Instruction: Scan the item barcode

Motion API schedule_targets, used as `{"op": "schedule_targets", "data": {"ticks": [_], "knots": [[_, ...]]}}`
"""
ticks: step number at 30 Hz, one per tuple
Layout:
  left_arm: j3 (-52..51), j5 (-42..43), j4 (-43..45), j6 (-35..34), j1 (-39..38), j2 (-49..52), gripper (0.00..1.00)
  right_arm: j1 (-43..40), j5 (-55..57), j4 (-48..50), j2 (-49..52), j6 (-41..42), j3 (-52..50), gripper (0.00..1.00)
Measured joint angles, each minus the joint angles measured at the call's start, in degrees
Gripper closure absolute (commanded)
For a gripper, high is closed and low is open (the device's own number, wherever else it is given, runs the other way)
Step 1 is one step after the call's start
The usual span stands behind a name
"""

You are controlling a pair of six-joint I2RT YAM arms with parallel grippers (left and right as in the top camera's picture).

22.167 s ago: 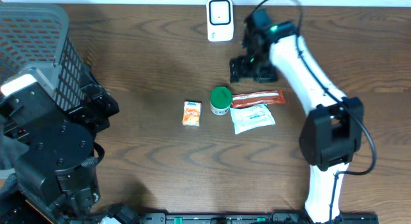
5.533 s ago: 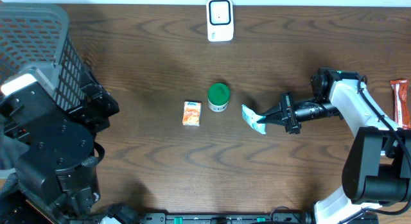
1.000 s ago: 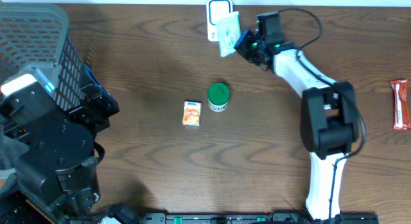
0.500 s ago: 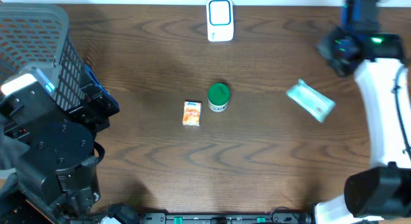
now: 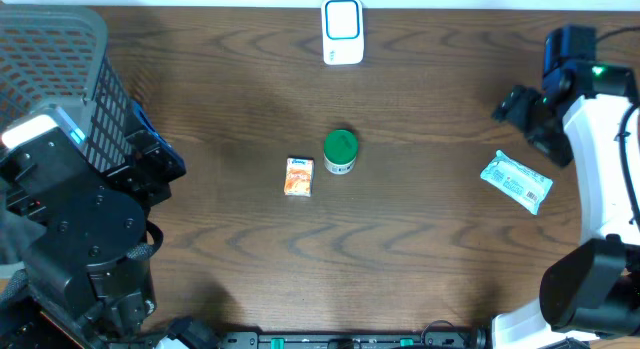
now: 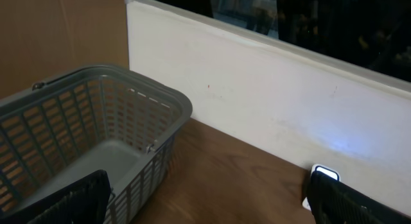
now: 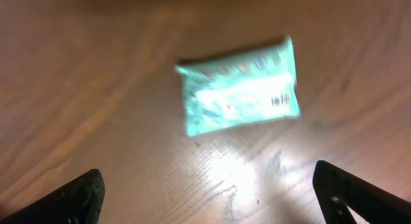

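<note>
We see the overhead view evenly lit and sharp; the right wrist view is blurred, with glare on the table (image 7: 247, 165) beside the teal packet (image 7: 239, 89).

Grey mesh basket (image 5: 92, 89), wooden table (image 5: 230, 259)

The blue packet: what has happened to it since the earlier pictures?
The right claw picked the packet up from beside the jar, held it at the scanner, then swung right and let go. The packet now lies on the table's right side, the open claw over it. The red sachet once beside it is out of sight. The jar, box, scanner and basket stayed put.
</note>
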Motion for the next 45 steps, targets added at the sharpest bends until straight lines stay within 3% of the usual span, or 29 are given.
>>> {"op": "schedule_targets", "data": {"ticks": [4, 8, 15, 18, 26, 30, 32, 34, 45], "knots": [[0.0, 0.0, 0.0, 0.0, 0.0, 0.0, 0.02, -0.5, 0.1, 4.6, 0.2, 7.0, -9.7, 0.01], [0.0, 0.0, 0.0, 0.0, 0.0, 0.0, 0.02, -0.6, -1.1, 10.6, 0.9, 7.3, -16.9, 0.01], [0.0, 0.0, 0.0, 0.0, 0.0, 0.0, 0.02, -0.6, -1.5, 16.5, 0.9, 5.8, -19.3, 0.01], [0.0, 0.0, 0.0, 0.0, 0.0, 0.0, 0.02, -0.6, -1.7, 20.3, 0.9, -1.0, -19.3, 0.01], [0.0, 0.0, 0.0, 0.0, 0.0, 0.0, 0.02, -0.6, -2.9, 22.1, 0.9, -33.7, -19.4, 0.01], [0.0, 0.0, 0.0, 0.0, 0.0, 0.0, 0.02, -0.6, -5.6, 23.4, 0.9, -47.6, -19.4, 0.11], [0.0, 0.0, 0.0, 0.0, 0.0, 0.0, 0.02, -0.6, -6.0, 24.3, 0.9, -53.1, -19.4, 0.07], [0.0, 0.0, 0.0, 0.0, 0.0, 0.0, 0.02, -1.0, -6.0, 25.3, 0.9, -56.9, -19.4, 0.01], [0.0, 0.0, 0.0, 0.0, 0.0, 0.0, 0.02, -5.6, -9.1, 26.8, 1.2, -63.8, -19.4, 0.04]]}}
